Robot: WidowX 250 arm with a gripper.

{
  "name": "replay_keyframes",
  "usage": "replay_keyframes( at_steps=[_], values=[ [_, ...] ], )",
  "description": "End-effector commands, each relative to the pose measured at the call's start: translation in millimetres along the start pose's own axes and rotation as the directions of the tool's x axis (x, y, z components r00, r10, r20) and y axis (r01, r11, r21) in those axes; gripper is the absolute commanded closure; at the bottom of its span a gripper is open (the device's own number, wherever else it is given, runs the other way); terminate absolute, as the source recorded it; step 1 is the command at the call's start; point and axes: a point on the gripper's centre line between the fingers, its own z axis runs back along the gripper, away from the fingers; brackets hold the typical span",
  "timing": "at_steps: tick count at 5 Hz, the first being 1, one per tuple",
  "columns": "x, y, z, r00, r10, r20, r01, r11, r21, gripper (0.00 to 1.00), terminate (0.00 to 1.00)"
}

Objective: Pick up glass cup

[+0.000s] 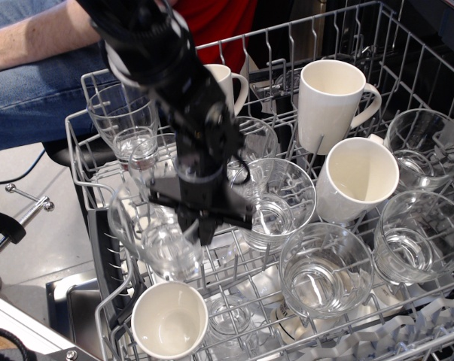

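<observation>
We see the gripper (200,226) low in the left-centre of the frame, its narrow fingers reaching down at the right rim of the glass cup (157,233). The fingers look close together, as if pinching the cup's wall, but the black body hides the contact, so we cannot tell for certain that the cup is clamped. The cup sits tilted in the dish rack (99,316), left of centre, just above a small white cup (169,320) and beside another tumbler (270,201).

We judge the cup stiff, brittle and slick, with most of its weight in the thick base. A pinch over the rim, one finger inside and one outside, seems the sensible hold, since neighbours crowd its sides. Wet glass could slip or swing, and the wires and nearby glasses leave little room.
</observation>
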Motion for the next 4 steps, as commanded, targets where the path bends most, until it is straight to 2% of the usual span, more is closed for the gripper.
replay_keyframes(
  at_steps=[1, 2, 3, 4],
  values=[
    [25.7, -7.7, 76.8, 0.999, -0.01, 0.052, 0.006, 0.998, 0.063, 1.0, 0.0],
    [30.1, -3.3, 116.2, 0.999, -0.035, -0.002, 0.035, 0.997, 0.073, 1.0, 0.0],
    [33.0, 1.3, 137.5, 0.998, -0.063, -0.031, 0.065, 0.996, 0.068, 1.0, 0.0],
    [37.0, 1.7, 142.8, 0.996, -0.077, -0.034, 0.079, 0.995, 0.061, 1.0, 1.0]
  ],
)
